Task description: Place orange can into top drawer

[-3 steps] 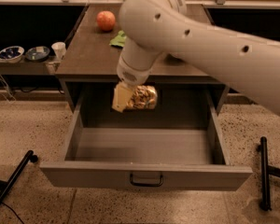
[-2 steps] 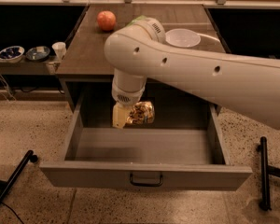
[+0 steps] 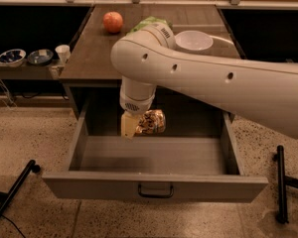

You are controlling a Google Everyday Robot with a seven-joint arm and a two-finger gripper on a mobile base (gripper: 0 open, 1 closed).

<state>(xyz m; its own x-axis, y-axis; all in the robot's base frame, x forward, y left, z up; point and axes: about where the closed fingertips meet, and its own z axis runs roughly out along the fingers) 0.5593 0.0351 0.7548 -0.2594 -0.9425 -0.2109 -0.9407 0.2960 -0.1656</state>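
— So, where is the gripper [image 3: 138,127]?
— Over the open top drawer [image 3: 89,185], left of centre and toward its far wall. It is clamped on the orange can [image 3: 153,121], which sticks out to its right with its long axis lying crosswise.
— And beneath?
— Drawer floor straight below, side walls well apart. The orange fruit [image 3: 112,21] and white bowl [image 3: 193,40] sit on the counter [image 3: 89,53] behind.
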